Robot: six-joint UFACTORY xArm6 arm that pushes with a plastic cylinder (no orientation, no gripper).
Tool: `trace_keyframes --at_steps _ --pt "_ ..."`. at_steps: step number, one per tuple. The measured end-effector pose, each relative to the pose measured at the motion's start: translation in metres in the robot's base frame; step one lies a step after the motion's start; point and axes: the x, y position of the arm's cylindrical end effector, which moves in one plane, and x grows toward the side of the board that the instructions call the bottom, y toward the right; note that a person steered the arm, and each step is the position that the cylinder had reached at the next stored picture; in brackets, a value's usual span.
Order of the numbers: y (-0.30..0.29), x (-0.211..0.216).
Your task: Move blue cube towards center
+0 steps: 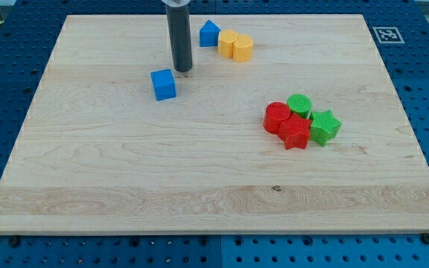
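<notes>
Toward the view's left on the wooden board, the blue cube sits flat in the upper-left part, well short of the middle; I read it as standing alone, clear of every other block. Just beside it, up and to the view's right, my tip rests on the wood, close to the cube's upper right corner but apart from it; I have no claw on this rig, only the rod, and it holds nothing. Further right, near the top edge, a blue house-shaped block touches two yellow blocks; well apart, at right of centre, a red cylinder, red star, green cylinder and green star huddle together.
</notes>
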Motion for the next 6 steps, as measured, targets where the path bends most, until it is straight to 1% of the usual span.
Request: trace_keyframes --at_steps 1,2,3,4,6 --pt "-0.030 -0.005" --pt "-0.050 0.009" --pt "-0.042 0.036" --pt "-0.019 0.052" --pt "-0.005 0.049"
